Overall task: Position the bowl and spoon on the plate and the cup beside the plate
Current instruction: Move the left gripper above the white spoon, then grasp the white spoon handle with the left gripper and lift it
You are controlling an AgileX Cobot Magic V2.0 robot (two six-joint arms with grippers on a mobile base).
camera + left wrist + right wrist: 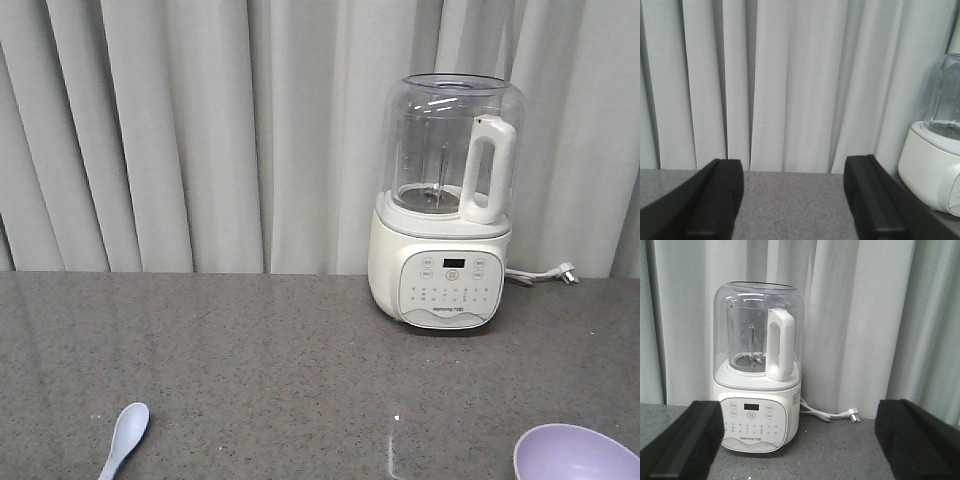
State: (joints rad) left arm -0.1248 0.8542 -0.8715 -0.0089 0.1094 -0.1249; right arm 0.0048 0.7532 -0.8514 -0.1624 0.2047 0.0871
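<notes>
White Joyoung blender (446, 200) standing upright toward the back right of the grey speckled surface (250, 370). It's got a clear jar under a clear outer cover, with a chunky white handle (489, 170) on the front. The touch panel (451, 289) on the base has a small dark display and rows of buttons. Its white power cord (528, 277) trails off to the right, and the plug (568, 271) just lies loose on the surface. A pale grey pleated curtain (180, 130) hangs behind all of it.
</notes>
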